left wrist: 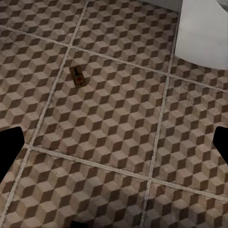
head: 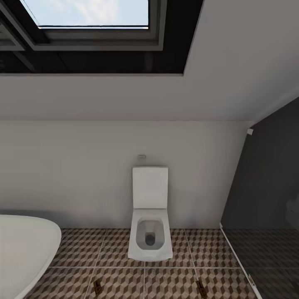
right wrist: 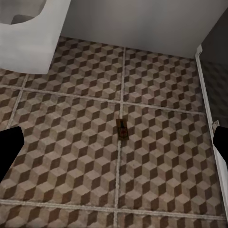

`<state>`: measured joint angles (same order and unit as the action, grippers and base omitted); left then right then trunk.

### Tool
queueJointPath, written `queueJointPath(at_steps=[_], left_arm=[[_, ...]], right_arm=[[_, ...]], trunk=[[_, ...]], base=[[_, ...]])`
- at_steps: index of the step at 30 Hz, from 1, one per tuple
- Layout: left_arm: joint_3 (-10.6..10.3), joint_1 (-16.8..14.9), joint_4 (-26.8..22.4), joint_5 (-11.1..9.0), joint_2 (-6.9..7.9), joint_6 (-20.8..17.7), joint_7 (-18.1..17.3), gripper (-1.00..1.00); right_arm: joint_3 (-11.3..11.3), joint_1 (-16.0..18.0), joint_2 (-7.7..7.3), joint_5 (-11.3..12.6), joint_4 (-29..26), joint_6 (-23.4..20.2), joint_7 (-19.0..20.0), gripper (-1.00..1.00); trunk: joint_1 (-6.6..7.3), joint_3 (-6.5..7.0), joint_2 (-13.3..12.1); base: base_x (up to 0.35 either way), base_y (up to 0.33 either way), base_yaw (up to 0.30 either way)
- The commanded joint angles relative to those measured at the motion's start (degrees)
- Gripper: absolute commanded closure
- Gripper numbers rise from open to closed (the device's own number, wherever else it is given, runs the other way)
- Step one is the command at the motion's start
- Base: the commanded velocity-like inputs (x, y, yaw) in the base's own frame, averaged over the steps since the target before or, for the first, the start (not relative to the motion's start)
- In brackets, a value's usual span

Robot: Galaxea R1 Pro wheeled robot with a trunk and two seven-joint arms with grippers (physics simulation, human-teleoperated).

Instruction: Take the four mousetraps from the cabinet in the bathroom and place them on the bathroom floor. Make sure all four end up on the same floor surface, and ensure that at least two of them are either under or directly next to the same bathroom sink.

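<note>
Patterned cube tiles are covering the bathroom floor (head: 124, 245) beneath a pale sloping ceiling and a dark-framed skylight (head: 89, 14) showing blue sky and cloud. Seen from the head camera, a white toilet (head: 150, 232) is standing against the back wall with its lid raised, a rounded white bathtub (head: 25, 249) is curving in at the lower left, and a dark glass shower partition (head: 265, 207) is closing off the right side. Two mousetraps are lying flat on the tiles near the lower edge of that view: one mousetrap (head: 98, 287) to the left of the toilet, between it and the bathtub, and a second mousetrap (head: 201, 288) to the right, between the toilet and the partition. From the left wrist camera, the left mousetrap (left wrist: 77, 77) is resting just beside a grout line, with a white fixture edge (left wrist: 204, 28) at the corner. From the right wrist camera, the other mousetrap (right wrist: 122, 129) is lying across a grout line, well apart from the toilet base (right wrist: 28, 38). Both hands are hanging above the floor with their dark fingertips (left wrist: 9, 154) (right wrist: 9, 149) spread wide apart, gripping nothing.
</note>
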<state>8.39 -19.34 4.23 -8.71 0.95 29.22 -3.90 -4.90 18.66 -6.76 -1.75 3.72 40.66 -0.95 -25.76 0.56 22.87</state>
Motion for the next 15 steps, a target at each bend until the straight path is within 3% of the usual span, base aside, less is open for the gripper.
queueJointPath(at_steps=[1, 15], left_arm=[[0.2, -0.1, 0.3, -0.4, 0.02, 0.3, -0.4, -1.0], [0.2, -0.1, 0.3, -0.4, 0.06, 0.3, -0.4, -1.0]], right_arm=[[-0.4, 0.1, 0.02, 0.0, 0.2, 0.3, -0.1, -1.0], [-0.4, 0.1, 0.0, 0.0, 0.2, 0.3, -0.1, -1.0]], trunk=[[-0.02, -0.02, 0.0], [-0.02, -0.02, 0.0]], base=[[0.0, 0.0, 0.0], [0.0, 0.0, 0.0]])
